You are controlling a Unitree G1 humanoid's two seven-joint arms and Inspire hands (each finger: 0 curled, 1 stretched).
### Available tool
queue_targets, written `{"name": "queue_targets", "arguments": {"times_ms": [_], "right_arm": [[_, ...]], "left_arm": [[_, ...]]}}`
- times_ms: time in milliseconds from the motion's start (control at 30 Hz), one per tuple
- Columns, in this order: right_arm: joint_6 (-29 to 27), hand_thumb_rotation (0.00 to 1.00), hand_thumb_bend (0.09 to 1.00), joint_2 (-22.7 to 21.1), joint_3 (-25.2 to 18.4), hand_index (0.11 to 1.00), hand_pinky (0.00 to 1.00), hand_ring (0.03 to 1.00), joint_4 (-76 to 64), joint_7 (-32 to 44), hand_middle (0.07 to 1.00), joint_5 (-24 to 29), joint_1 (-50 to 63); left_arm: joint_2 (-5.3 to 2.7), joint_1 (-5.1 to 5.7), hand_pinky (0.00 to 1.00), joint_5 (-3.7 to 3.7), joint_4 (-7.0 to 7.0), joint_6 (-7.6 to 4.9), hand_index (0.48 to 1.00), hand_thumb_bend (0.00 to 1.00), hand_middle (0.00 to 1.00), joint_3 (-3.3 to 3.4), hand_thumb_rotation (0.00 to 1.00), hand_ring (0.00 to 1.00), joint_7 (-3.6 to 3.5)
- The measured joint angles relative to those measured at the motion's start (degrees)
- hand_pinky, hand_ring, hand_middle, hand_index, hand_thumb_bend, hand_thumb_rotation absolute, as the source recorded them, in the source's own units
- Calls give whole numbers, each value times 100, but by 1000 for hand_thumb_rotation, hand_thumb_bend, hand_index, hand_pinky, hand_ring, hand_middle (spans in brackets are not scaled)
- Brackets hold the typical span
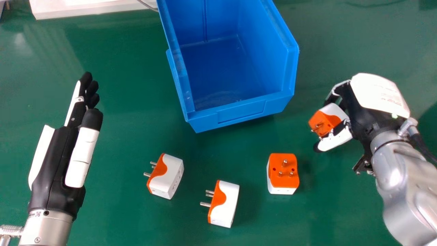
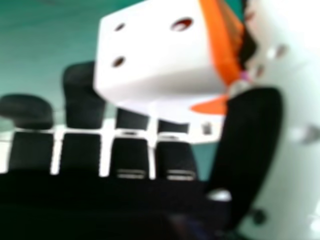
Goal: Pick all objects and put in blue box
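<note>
A plug adapter (image 1: 327,119) is clamped between the curled fingers and thumb of the robot's right hand (image 1: 362,111), at the right of the frame. The back of the hand hides much of the fingers' grip, and the silver forearm (image 1: 399,171), smooth and shiny, is cut off by the right edge. The held adapter's orange face and metal pins point toward the left of the frame; in the right hand view, its white body shows round holes and an orange band, partly covered by the thumb (image 2: 252,135). At upper center, a blue box (image 1: 239,112) with straight walls and a lightly scuffed floor runs out of the frame, its far end cut off. Three more adapters, blocky with rounded edges, lie on the glossy green table (image 1: 129,136): one (image 1: 167,176) left of lower center, one (image 1: 226,205) near the bottom center and one (image 1: 283,174) right of center, its pins facing up. The robot's left hand (image 1: 51,164), black with white hard panels, extends at the left, fingers straight, its forearm cut off below. A white object (image 1: 92,8), also cut off, sits at upper left; what it is cannot be made out.
</note>
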Motion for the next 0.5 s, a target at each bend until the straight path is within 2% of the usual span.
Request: {"name": "queue_targets", "arguments": {"times_ms": [133, 300, 500], "right_arm": [[-48, 0, 497, -4, -185, 508, 303, 380, -805, 20, 518, -139, 511], [-146, 0, 496, -13, -359, 509, 309, 394, -1574, 52, 526, -464, 896], [-269, 0, 493, 4, -478, 508, 323, 422, -2477, 335, 536, -821, 1284]], "left_arm": [[8, -44, 1000, -2, 33, -1, 1000, 856, 1000, 4, 1000, 1000, -4], [12, -118, 1000, -2, 144, -2, 1000, 858, 1000, -1, 1000, 1000, -13], [15, -139, 1000, -3, 163, -7, 1000, 860, 1000, -4, 1000, 1000, -17]]}}
